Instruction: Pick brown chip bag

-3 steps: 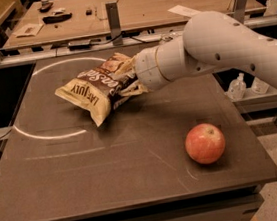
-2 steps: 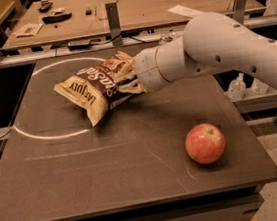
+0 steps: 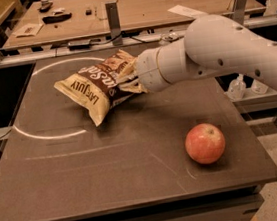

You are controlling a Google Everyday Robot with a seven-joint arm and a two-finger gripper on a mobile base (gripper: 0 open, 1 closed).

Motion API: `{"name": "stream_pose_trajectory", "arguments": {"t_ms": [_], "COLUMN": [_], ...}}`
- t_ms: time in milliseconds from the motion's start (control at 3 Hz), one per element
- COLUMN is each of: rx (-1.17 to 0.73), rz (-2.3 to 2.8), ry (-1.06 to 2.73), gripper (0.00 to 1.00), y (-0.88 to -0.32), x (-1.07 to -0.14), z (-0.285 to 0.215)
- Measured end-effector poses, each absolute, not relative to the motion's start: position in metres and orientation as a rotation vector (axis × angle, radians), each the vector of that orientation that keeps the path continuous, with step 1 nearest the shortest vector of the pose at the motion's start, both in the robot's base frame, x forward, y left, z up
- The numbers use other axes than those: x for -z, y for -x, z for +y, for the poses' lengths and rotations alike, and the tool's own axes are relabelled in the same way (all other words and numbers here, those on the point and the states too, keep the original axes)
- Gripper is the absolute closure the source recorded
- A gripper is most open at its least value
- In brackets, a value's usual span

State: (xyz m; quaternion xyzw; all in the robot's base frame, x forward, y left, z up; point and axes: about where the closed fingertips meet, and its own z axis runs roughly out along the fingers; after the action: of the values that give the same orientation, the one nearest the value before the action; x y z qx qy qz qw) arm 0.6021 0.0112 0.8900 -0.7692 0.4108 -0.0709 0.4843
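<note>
gripper (image 3: 132, 81) over rear centre of worktop (image 3: 102, 182); fingers, partly hidden, appear clamped on right end of brown chip bag (image 3: 91, 87). apple (image 3: 205, 143) well apart, front right.

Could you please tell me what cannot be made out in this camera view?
- Gripper: at the brown chip bag's right end, mostly hidden by the arm and the crumpled bag.
- Bag's underside: faces away; contact with the table unclear.
- The arm's upper part: cut off at the right edge.
</note>
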Motion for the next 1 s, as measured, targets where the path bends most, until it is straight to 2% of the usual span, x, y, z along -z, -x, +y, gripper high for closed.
{"name": "stream_pose_trajectory", "arguments": {"t_ms": [1000], "rx": [0.209], "rz": [0.854], "ry": [1.993], "gripper": [1.0], "y": [-0.626], "x": [-0.948], "z": [0.007]}}
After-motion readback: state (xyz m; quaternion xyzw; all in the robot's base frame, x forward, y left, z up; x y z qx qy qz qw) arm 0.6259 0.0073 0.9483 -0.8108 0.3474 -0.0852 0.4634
